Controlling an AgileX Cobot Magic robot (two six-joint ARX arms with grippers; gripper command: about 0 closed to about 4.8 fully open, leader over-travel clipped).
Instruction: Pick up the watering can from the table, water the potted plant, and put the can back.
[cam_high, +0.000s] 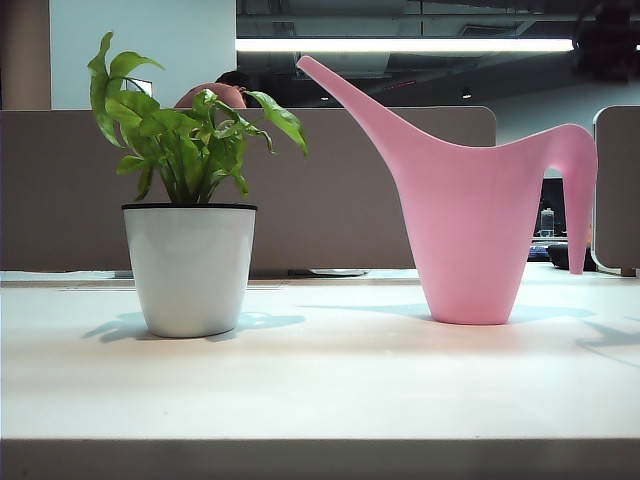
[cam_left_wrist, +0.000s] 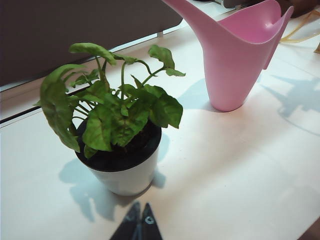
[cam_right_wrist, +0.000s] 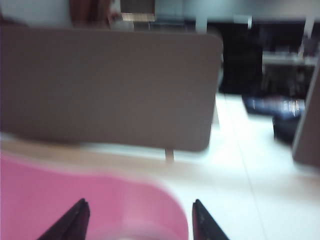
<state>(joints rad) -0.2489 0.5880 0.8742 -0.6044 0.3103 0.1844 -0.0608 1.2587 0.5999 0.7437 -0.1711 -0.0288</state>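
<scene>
Right fingers (cam_right_wrist: 137, 220): spread apart, empty, near the handle of the watering can (cam_right_wrist: 75, 205); view blurred.
Left fingers (cam_left_wrist: 139, 225): tips pressed together, holding nothing, just beside the potted plant (cam_left_wrist: 117, 135).
Watering can position: upright on the table (cam_high: 320, 380), well apart from the plant, on the right arm's side.
Long axis: spout slants up toward the plant; handle on the far side.
Nearer arm: right.
Task status, judged: can stands ungrasped.
</scene>
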